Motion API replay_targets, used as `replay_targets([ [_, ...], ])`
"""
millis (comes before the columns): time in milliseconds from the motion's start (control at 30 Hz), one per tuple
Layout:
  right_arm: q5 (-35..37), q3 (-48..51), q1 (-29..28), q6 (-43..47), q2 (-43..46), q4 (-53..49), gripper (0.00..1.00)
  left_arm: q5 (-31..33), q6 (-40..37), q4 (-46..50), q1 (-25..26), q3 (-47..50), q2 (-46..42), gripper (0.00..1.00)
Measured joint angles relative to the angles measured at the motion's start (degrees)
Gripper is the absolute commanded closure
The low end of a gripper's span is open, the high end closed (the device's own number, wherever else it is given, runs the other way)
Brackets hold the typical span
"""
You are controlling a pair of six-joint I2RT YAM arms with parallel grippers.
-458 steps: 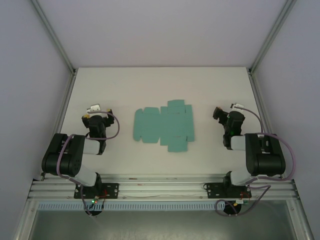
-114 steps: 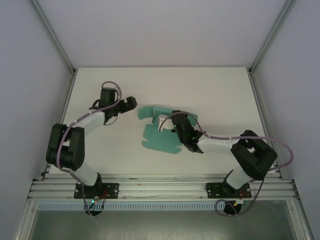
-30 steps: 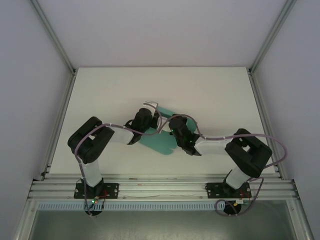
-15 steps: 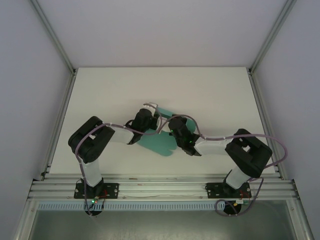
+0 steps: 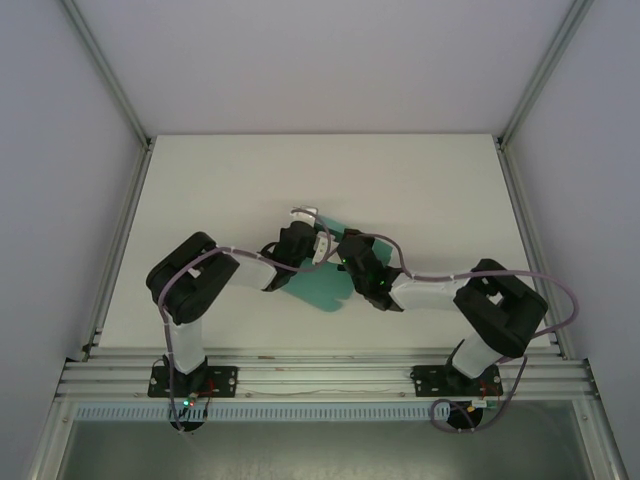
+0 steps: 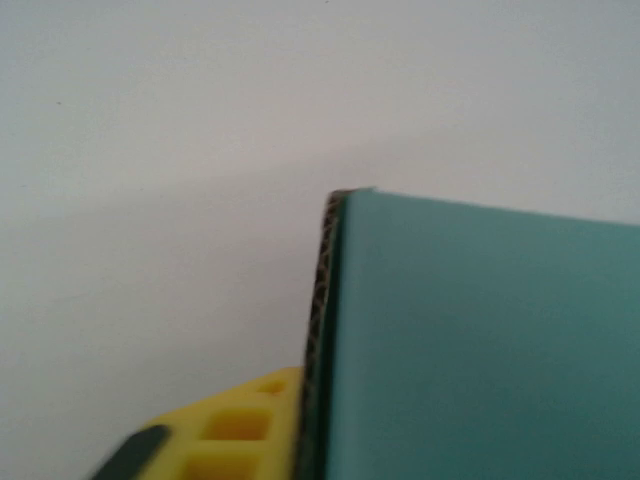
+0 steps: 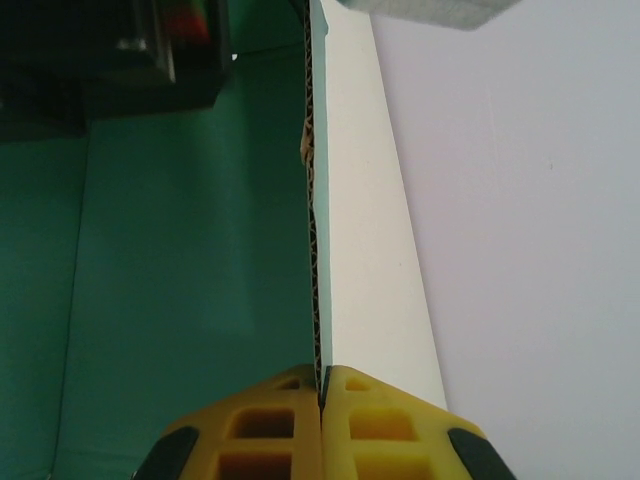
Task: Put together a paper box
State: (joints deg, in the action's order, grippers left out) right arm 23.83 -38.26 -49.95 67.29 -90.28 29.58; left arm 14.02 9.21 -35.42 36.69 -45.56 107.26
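Note:
The paper box (image 5: 318, 285) is a teal card sheet, partly folded, lying mid-table between both arms. My right gripper (image 5: 345, 252) comes in from the right. In the right wrist view it (image 7: 322, 385) is shut on a raised flap's corrugated edge, with the teal face (image 7: 190, 260) on the left and the white table on the right. My left gripper (image 5: 312, 248) is at the sheet's far left side. In the left wrist view one yellow finger (image 6: 235, 430) rests against the edge of a teal panel (image 6: 480, 340). The other finger is hidden behind that panel.
The white table (image 5: 220, 180) has bare room to the left, right and far side of the sheet. Aluminium frame posts (image 5: 120, 200) run along both sides, with grey walls beyond. The two wrists are close together over the sheet.
The left arm has shifted slightly to the right and further from its base, staying at the sheet's far left side. The right gripper has kept its hold in place.

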Motion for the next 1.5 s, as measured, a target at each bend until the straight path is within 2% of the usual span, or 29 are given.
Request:
replay_targets([
  [67, 0.3, 0.0, 0.0, 0.0, 0.0, 0.0, 1.00, 0.6, 0.5, 0.5, -0.6, 0.6, -0.7, 0.47],
  [100, 0.3, 0.0, 0.0, 0.0, -0.1, 0.0, 1.00, 0.7, 0.7, 1.0, -0.8, 0.9, -1.3, 0.46],
  [300, 0.3, -0.3, -0.4, 0.0, -0.6, 0.0, 1.00, -1.6, 1.3, 4.1, -1.2, 3.1, -5.6, 0.45],
  [433, 0.3, -0.3, -0.5, 0.0, -0.7, 0.0, 1.00, -3.7, 1.3, 4.8, -1.2, 4.0, -6.8, 0.49],
  [467, 0.2, -0.3, -0.5, 0.0, -0.7, 0.0, 1.00, -4.3, 1.3, 5.2, -1.2, 4.0, -6.8, 0.52],
  [633, 0.2, -0.3, -0.5, 0.1, -0.7, 0.0, 1.00, -6.3, 1.3, 6.3, -1.2, 3.7, -6.4, 0.84],
  [733, 0.1, -0.3, -0.5, 0.0, -0.7, 0.0, 1.00, -7.0, 0.6, 6.5, -1.2, 3.2, -5.9, 1.00],
  [800, 0.1, -0.3, -0.5, 0.0, -0.6, 0.0, 0.94, -7.2, 0.1, 6.4, -1.2, 3.2, -5.9, 1.00],
  [867, 0.1, -0.3, -0.5, -0.3, -0.6, -0.1, 0.82, -7.2, -0.5, 6.4, -1.2, 3.2, -5.9, 1.00],
  [933, -0.3, -0.3, -0.5, -1.3, -0.3, -0.9, 0.61, -7.2, -0.7, 6.0, -1.2, 3.2, -5.8, 1.00],
  [1000, -0.5, -0.3, -0.5, -2.7, 0.5, -2.2, 0.54, -7.2, -0.7, 5.6, -1.2, 3.2, -5.7, 1.00],
  [1033, -0.5, -0.3, -0.5, -3.7, 1.3, -3.1, 0.41, -7.2, -0.7, 5.4, -1.2, 3.2, -5.6, 1.00],
  [1067, -0.6, -0.3, -0.5, -4.8, 2.4, -4.0, 0.33, -7.2, -0.7, 5.2, -1.2, 3.2, -5.6, 1.00],
  [1200, -2.1, 1.6, -0.3, -11.6, 11.5, -7.1, 0.28, -7.2, -0.2, 4.2, -1.2, 3.2, -5.6, 1.00],
  [1333, -4.9, 5.3, 2.4, -21.6, 24.3, -8.9, 0.00, -7.2, 0.7, 4.1, -1.2, 3.3, -5.7, 1.00],
  [1500, -7.6, 9.0, 9.1, -34.1, 35.5, -11.0, 0.00, -7.1, 1.9, 4.2, -1.2, 3.3, -6.2, 1.00],
])
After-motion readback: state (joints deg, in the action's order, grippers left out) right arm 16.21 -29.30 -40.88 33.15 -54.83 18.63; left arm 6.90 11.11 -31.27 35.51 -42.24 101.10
